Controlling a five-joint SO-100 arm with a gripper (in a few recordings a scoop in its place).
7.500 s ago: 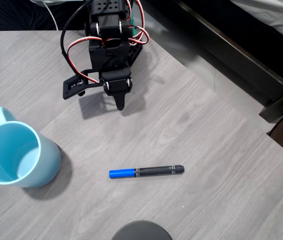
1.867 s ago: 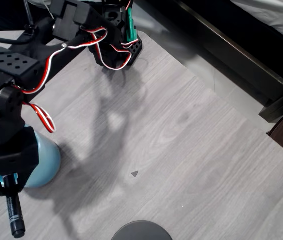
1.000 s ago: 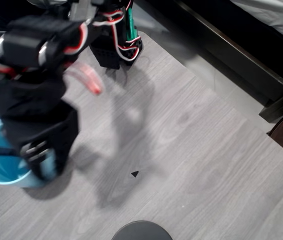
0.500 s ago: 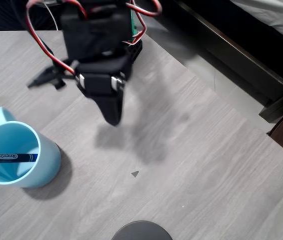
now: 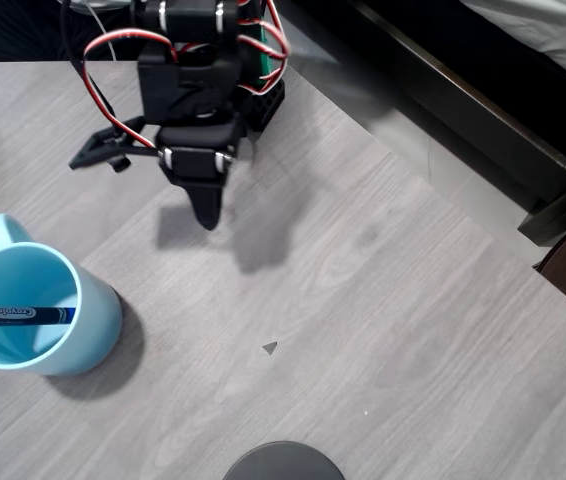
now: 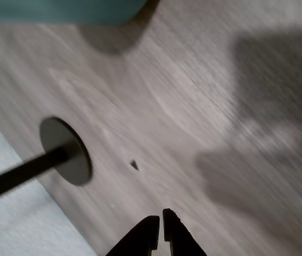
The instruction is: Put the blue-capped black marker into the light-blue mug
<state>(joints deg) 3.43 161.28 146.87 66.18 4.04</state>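
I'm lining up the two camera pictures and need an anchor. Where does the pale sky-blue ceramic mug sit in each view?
Overhead view: the pale sky-blue ceramic mug stands at the lower left, handle toward the top, with the blue-capped black marker lying across its inside.
Wrist view: only a blurred strip of the mug runs along the top edge, left of centre.
Shared landmark: the small dark triangular mark on the grey wood-grain table, seen in the wrist view at.

One light-blue mug (image 5: 38, 320), one blue-capped black marker (image 5: 18, 315), one round black disc (image 6: 65, 151), one table (image 5: 383, 330).
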